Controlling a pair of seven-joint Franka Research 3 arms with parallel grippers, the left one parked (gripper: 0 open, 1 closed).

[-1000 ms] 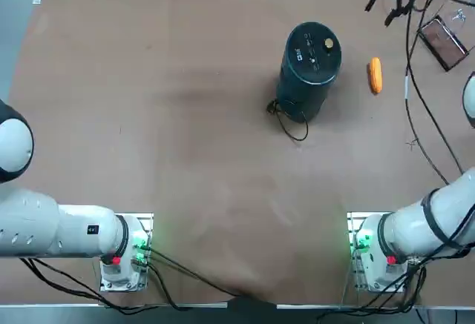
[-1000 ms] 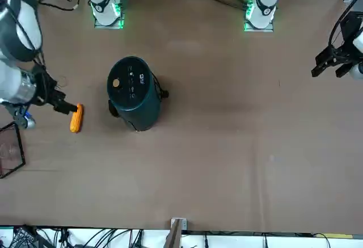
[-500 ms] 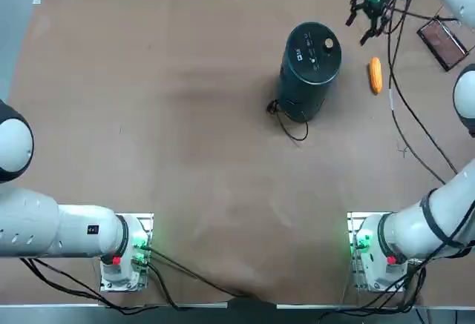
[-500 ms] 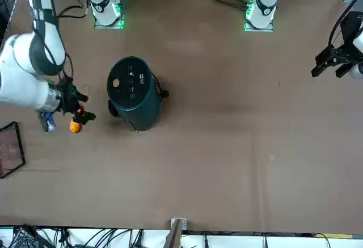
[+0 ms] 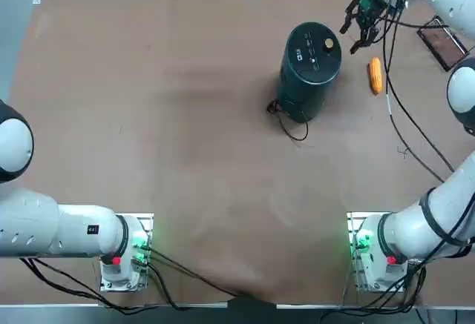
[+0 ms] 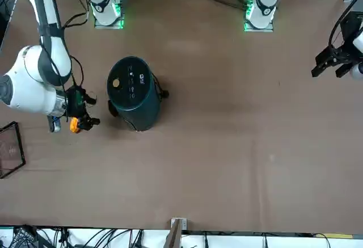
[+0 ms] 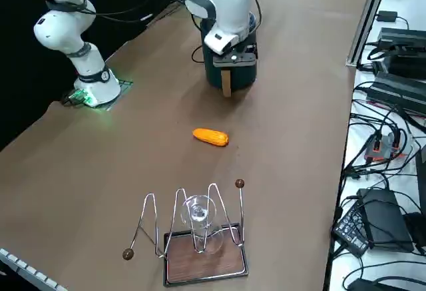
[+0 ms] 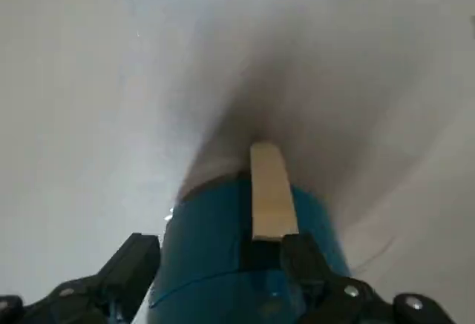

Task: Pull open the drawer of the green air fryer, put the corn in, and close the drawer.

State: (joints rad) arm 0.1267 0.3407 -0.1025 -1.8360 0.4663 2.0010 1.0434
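The green air fryer (image 5: pixel 310 64) stands upright at the far right-centre of the table, also seen in the front view (image 6: pixel 133 92). Its drawer (image 8: pixel 223 265) is shut, and a tan handle (image 8: pixel 270 190) on it faces the robot's right. The orange corn (image 5: pixel 375 74) lies on the table to the fryer's right, apart from it (image 7: pixel 211 137). My right gripper (image 5: pixel 360 24) hovers open just beyond the fryer's handle side, between fryer and corn. In the wrist view the right gripper (image 8: pixel 219 261) has its fingers (image 8: pixel 137 265) spread on either side of the handle's base, and it holds nothing.
A wire rack with a glass on a brown base (image 7: pixel 200 238) stands near the table's right edge (image 5: pixel 443 42). The fryer's black cord (image 5: pixel 291 122) curls on the table on its near side.
The right arm came down and moved a little toward the fryer's handle side, and its gripper stayed open. The corn and fryer have not moved.
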